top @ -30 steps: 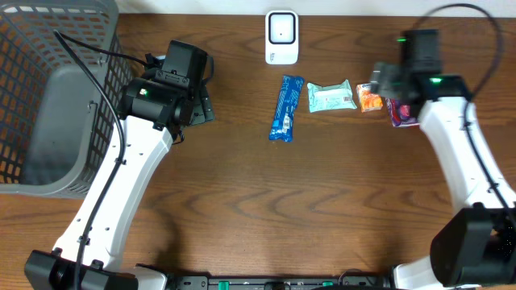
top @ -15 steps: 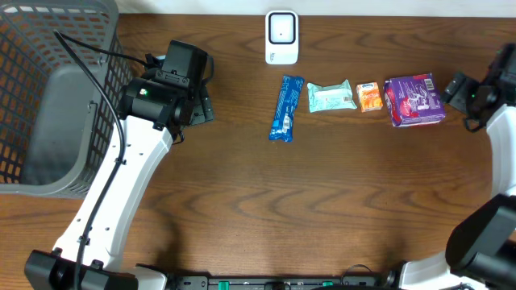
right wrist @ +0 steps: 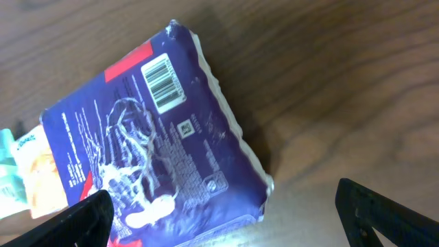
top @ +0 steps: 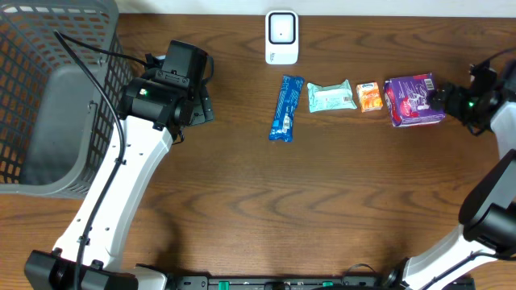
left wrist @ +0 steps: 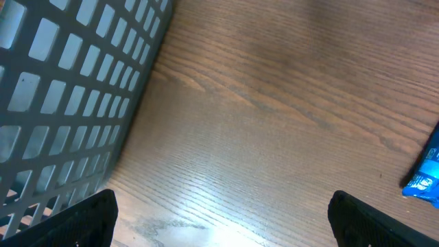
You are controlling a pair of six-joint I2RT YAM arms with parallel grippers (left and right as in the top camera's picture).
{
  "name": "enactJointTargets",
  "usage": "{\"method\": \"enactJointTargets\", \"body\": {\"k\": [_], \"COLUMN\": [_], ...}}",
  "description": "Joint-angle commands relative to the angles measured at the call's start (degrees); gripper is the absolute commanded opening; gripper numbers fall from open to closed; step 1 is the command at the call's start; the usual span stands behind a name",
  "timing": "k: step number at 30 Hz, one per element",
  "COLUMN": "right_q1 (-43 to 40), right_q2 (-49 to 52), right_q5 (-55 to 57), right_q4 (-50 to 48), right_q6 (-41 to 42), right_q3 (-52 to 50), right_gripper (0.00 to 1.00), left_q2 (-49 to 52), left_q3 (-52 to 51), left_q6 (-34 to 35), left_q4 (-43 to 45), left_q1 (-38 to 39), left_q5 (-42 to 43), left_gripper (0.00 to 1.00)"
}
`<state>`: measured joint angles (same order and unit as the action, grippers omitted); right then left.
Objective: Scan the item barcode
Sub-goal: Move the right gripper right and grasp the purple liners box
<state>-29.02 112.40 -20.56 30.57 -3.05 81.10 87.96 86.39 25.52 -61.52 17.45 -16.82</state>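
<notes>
Four items lie in a row on the wooden table: a blue bar (top: pixel 285 108), a teal wipes pack (top: pixel 331 97), a small orange pack (top: pixel 370 97) and a purple package (top: pixel 414 100). A white scanner (top: pixel 281 37) stands behind them. My right gripper (top: pixel 453 101) is open just right of the purple package (right wrist: pixel 151 144), whose barcode (right wrist: pixel 164 81) faces up; the package's near end reaches between the fingers, which do not touch it. My left gripper (top: pixel 200 106) hovers open over bare table beside the basket, holding nothing, with the blue bar's end (left wrist: pixel 426 175) at its right.
A large grey mesh basket (top: pixel 48 97) fills the far left, its wall (left wrist: pixel 62 96) close to my left gripper (left wrist: pixel 219 223). The right arm reaches in from the table's right edge.
The right arm swung away from above the orange and purple items to the right edge, then edged back toward the purple package, which now lies uncovered. The left arm has not moved.
</notes>
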Motion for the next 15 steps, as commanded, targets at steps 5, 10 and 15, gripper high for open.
{"method": "enactJointTargets", "body": {"k": [5,10,15], "right_q1": [-6.82,-8.87,-9.2], "right_q2": [6.01,11.15,16.13], "right_q5": [-21.05,-31.71,-36.92], "right_q4": [-3.65,-6.51,-9.27], "right_q6": [-4.0,-4.57,-4.55], "right_q3": [-0.33,-0.35,-0.33], "right_gripper": [0.99,0.99,0.94], "left_q2": [0.11,0.11,0.11], "left_q3": [0.09,0.09,0.09], "left_q6": [0.5,0.5,0.5], "left_q4": [-0.13,-0.13,-0.13], "left_q1": [-0.13,-0.13,-0.13], "left_q5": [-0.37,-0.37,-0.37], "left_gripper": [0.98,0.98,0.98]}}
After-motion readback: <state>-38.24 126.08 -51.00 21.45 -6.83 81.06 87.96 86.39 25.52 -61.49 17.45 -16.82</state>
